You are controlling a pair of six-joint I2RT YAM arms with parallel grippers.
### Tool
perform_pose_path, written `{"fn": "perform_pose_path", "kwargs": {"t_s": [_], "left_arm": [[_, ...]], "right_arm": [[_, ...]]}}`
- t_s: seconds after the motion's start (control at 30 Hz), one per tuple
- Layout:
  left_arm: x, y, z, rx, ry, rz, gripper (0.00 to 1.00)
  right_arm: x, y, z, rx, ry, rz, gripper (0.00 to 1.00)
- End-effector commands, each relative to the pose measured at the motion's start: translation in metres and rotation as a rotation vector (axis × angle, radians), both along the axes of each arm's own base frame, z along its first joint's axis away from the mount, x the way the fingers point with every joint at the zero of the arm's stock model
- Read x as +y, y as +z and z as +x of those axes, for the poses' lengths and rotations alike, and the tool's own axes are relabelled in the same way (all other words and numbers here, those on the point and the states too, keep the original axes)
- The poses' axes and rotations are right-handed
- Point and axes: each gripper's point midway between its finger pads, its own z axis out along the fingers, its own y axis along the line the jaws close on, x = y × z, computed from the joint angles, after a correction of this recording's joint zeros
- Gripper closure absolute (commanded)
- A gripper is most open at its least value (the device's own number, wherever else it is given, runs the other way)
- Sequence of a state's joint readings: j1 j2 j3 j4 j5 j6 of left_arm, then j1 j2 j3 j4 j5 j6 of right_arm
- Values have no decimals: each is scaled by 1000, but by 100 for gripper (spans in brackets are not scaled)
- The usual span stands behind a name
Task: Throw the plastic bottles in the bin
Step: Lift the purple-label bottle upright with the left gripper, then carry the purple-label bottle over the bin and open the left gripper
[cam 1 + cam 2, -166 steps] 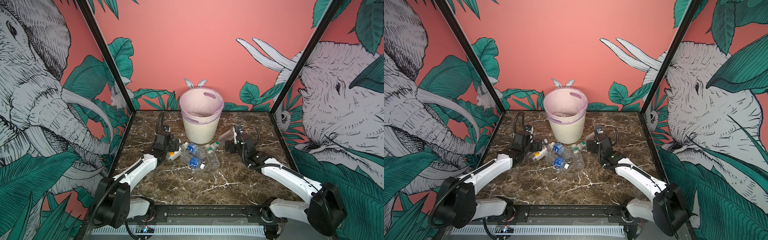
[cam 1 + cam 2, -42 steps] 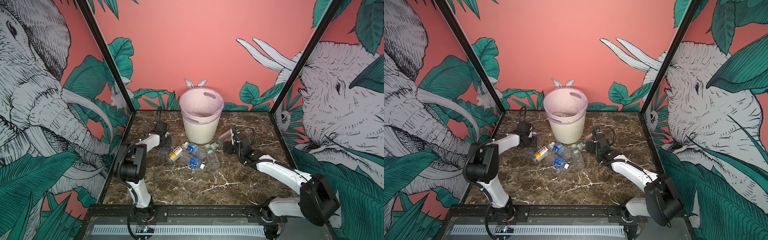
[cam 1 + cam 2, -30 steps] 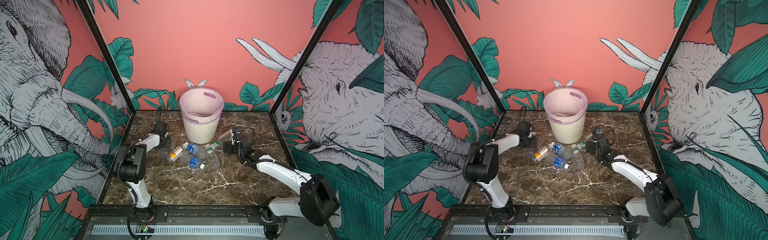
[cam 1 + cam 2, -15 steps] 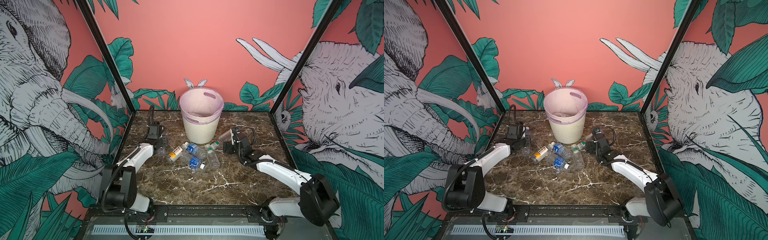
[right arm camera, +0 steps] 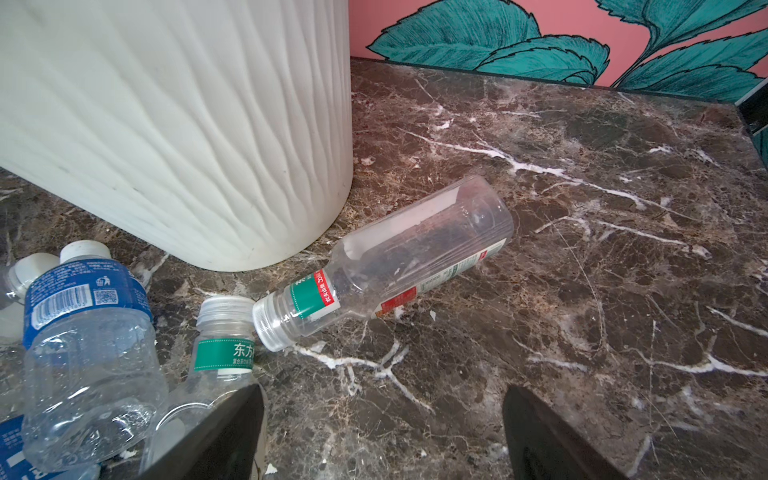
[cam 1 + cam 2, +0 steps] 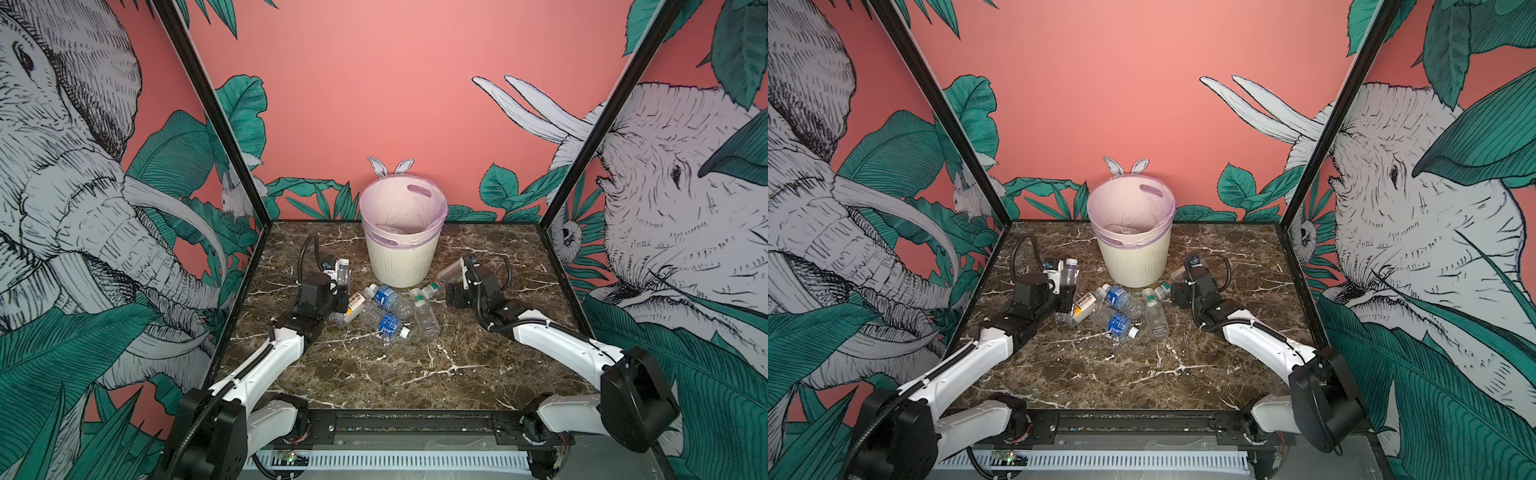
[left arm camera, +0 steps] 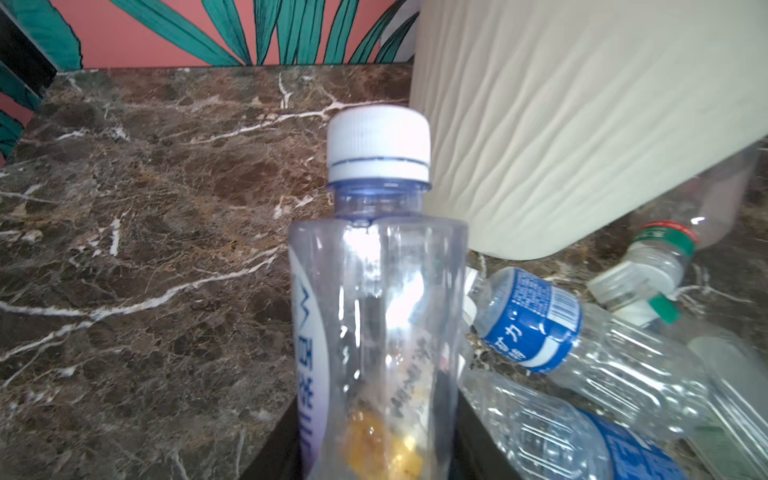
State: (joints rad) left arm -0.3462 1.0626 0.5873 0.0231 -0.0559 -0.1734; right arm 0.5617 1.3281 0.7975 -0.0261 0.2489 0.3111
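Left end effector (image 6: pixel 340 286), top views: pinching a white-cap bottle (image 6: pixel 343 269) upright, just left of the bin (image 6: pixel 401 259), not over it yet.
Right end effector (image 6: pixel 451 293), top views: spread and empty, right by a green-band bottle (image 6: pixel 451 272) lying beside the bin.
Pile (image 6: pixel 386 309), top views: a handful more on the desk (image 6: pixel 374 365), in front of the bin.
Left wrist view: grip's on the lower body, cap (image 7: pixel 378 143) sticking out free.
Right wrist view: fingers (image 5: pixel 232 432) wide apart, green-band bottle on its side just ahead.
Handling, my guess: empty, so featherlight, thin walls dent, smooth, rolls easily; grab mid-body, not the cap.
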Motion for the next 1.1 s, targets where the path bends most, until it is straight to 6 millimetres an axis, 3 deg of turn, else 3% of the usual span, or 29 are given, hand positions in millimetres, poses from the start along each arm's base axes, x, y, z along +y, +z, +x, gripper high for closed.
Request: {"fn": "perform_pose_path", "kwargs": {"t_s": [0.0,0.27,0.63,0.87,1.07], "left_arm": [[0,20,-12,-89,-6,-60,57],[-12,42,-45,-135,-93,-88,53],[-22,96,-83,-273,-187,-186,54],[-13,120,-97,-342,-183,-189,54],[-17,162,-89,-407,-186,-205,53]], "right_arm": [[1,18,4,-49,-8,39,8],[2,16,5,-46,-6,39,9],[6,17,4,-46,16,53,8],[7,16,4,-43,19,54,8],[7,15,5,-39,20,51,8]]}}
